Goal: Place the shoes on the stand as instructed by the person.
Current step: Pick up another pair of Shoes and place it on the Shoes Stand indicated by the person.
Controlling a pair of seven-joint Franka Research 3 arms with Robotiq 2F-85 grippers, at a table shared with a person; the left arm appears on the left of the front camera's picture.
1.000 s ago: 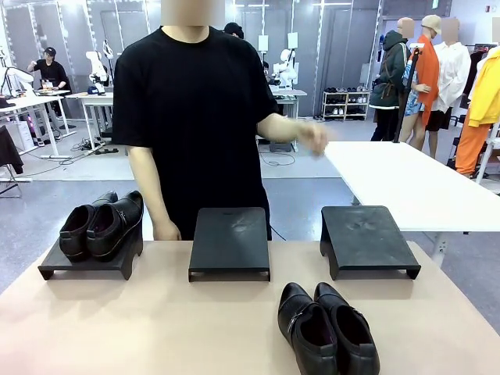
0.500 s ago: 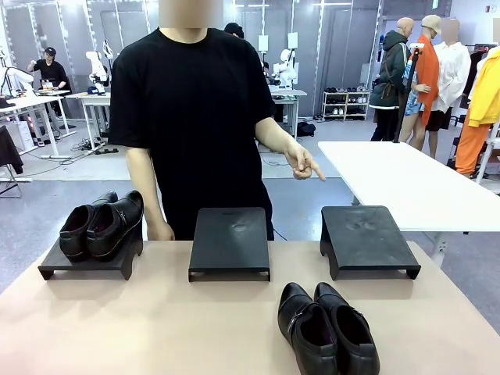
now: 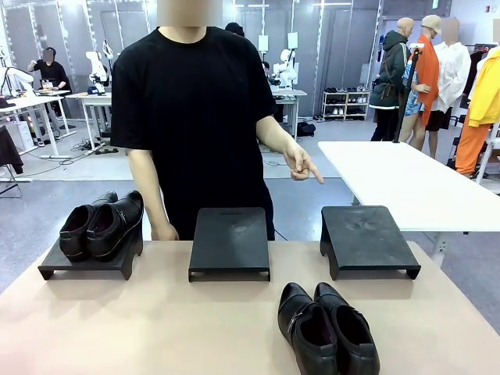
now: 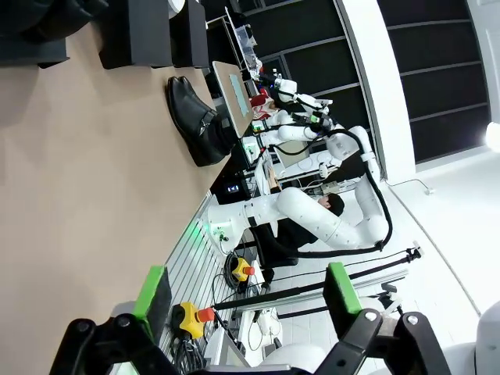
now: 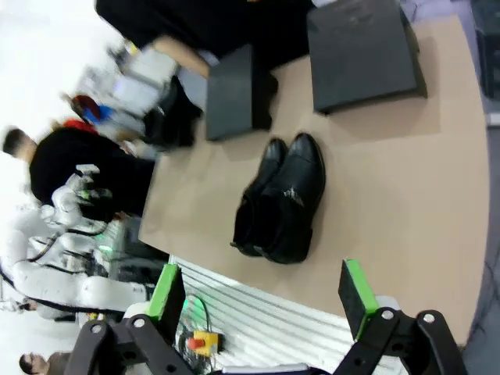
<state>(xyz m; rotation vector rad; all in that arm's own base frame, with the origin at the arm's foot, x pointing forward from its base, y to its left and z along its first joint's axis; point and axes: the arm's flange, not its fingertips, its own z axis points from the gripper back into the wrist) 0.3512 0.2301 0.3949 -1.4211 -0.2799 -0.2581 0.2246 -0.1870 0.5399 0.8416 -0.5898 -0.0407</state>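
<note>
One pair [image 3: 101, 225] is already seated on the left stand [image 3: 78, 267], so half the task can be judged done. The loose pair [image 3: 328, 328] is left on the table [image 3: 156, 328], near the robot's edge, in front of the gap between the middle stand [image 3: 230, 242] and the right stand [image 3: 366, 241], both of which are bare. The two loose shoes are laid side by side and touching, toes turned toward the stands and openings toward the robot. Glossy black leather, low heels and a small metal trim across the vamp are seen.

A hand [image 3: 301, 164] is held out by the person [image 3: 195, 117], with a finger pointed down and to the robot's right. The right stand is probably being indicated, though this is only a judgement.

The left gripper [image 4: 247, 295] is held spread wide with nothing between its pads, well apart from the shoes. The right gripper [image 5: 262, 295] is likewise spread and empty, off to the side of the loose pair.
</note>
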